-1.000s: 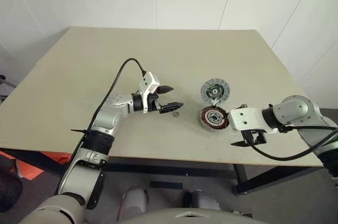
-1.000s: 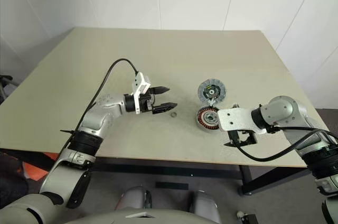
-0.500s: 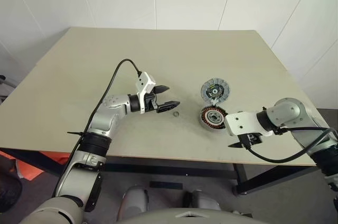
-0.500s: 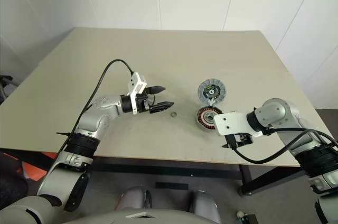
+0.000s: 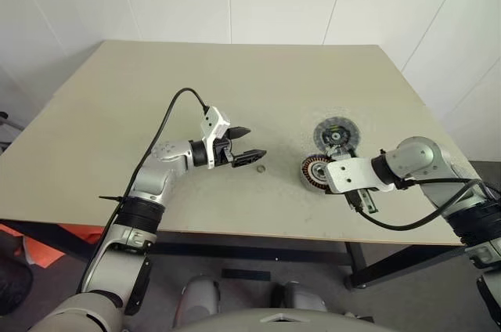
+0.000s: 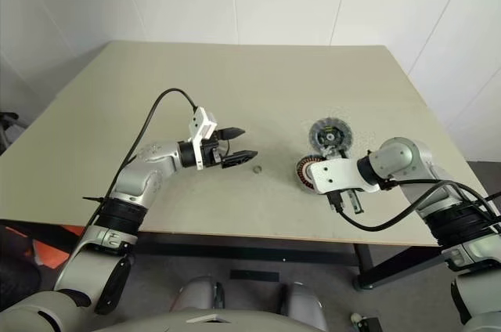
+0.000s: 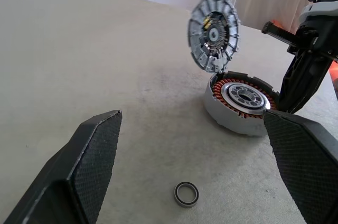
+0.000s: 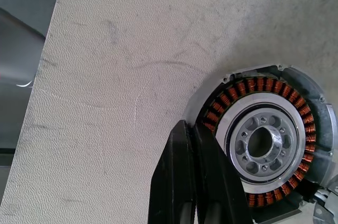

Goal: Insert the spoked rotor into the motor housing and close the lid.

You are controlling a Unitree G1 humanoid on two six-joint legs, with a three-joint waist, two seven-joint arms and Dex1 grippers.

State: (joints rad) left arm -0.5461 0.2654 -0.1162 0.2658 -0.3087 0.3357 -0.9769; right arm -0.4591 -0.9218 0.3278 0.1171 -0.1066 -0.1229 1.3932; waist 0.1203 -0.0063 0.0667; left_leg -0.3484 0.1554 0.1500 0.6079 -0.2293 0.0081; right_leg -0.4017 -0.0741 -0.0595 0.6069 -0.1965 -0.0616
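In the head views, the left claw (image 5: 254, 142) hung level above the desk (image 5: 156, 89), jaws wide and empty, aimed at the parts as if waiting its turn. A small loose ring (image 5: 260, 167) lay on the desk just beneath its tips. The right claw (image 5: 365, 201) pointed steeply down at the near side of the motor housing (image 5: 315, 171), its fingers pinched together on nothing. The lid (image 5: 335, 135) sat just behind the housing, so the housing was uncovered.

In the left wrist view, the two black pads (image 7: 97, 155), finely cross-hatched for grip, framed the scene. The lid was tipped up on edge at the housing's far rim, a grey disc with radial ribs and a dark, busy centre. The housing was squat and round, with a pale outer wall, copper coils and a bright silver hub. The ring looked thin, dark and smooth.

In the right wrist view, the closed fingers met the housing's rim. Probably they were steadying or nudging it, though I could not tell whether they actually touched it. The coils formed a neat orange band around a machined hub drilled with small holes. The desk had a matte, pebbled surface. I could not pick out the spoked rotor as a separate piece, so whether it was already seated was unclear.
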